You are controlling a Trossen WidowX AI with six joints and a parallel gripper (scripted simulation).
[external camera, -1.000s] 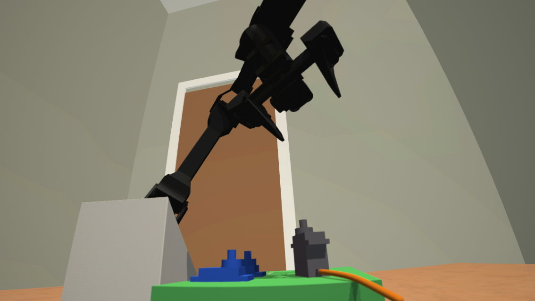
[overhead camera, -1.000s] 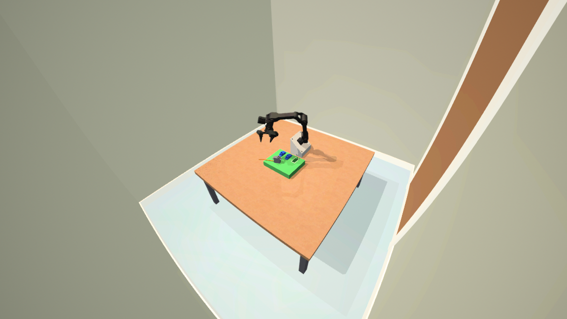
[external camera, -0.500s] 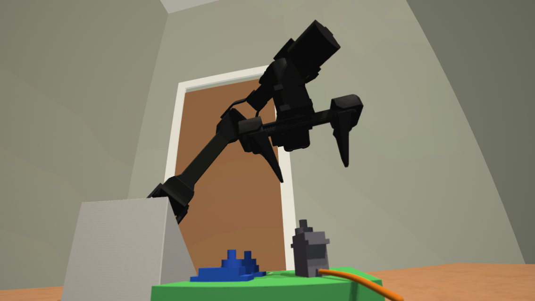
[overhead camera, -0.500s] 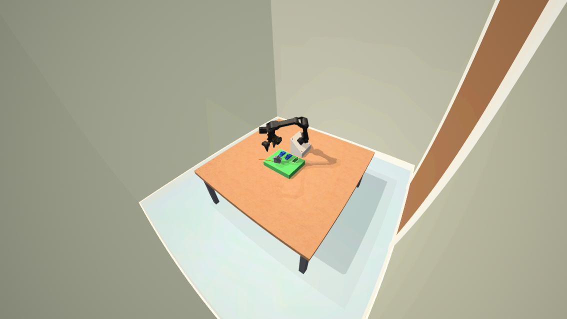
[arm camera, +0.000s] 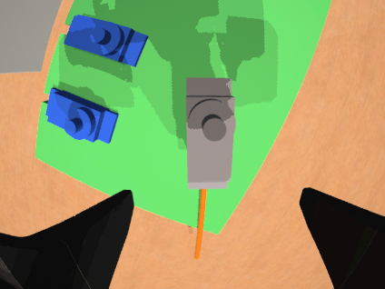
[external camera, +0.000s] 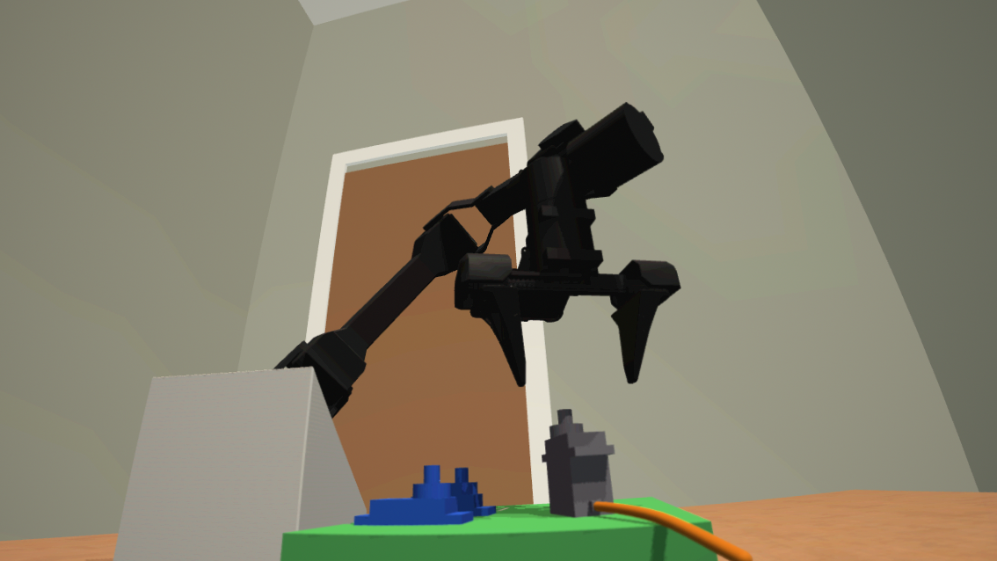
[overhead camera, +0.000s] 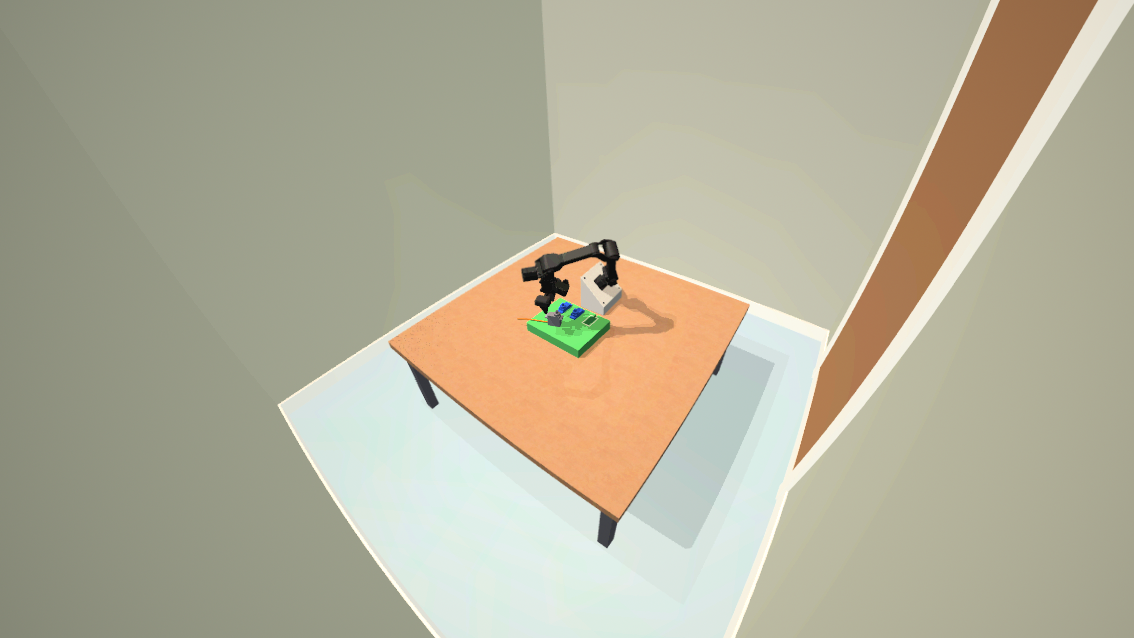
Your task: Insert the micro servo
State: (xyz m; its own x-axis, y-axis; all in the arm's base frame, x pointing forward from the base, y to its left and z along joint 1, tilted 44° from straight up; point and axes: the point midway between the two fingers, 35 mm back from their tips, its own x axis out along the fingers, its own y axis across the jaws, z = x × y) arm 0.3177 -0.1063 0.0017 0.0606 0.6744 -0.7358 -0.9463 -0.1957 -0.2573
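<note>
Our gripper (overhead camera: 555,303) (external camera: 576,383) (arm camera: 222,199), empty and spread wide, hangs above the grey micro servo (overhead camera: 554,319) (external camera: 578,481) (arm camera: 209,159), upright on the green deck (overhead camera: 577,342) (external camera: 488,547) (arm camera: 154,177) toward the table's (overhead camera: 594,444) (external camera: 836,523) (arm camera: 281,254) left corner, long axis crossing our finger line.

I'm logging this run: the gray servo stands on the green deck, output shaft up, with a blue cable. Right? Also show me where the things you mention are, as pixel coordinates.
Not quite: the cable (external camera: 673,524) (arm camera: 201,227) is orange, as the exterior view shows. The rest of the statement stands.

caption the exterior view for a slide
Open end effector above an upright grey servo on the green deck
</note>
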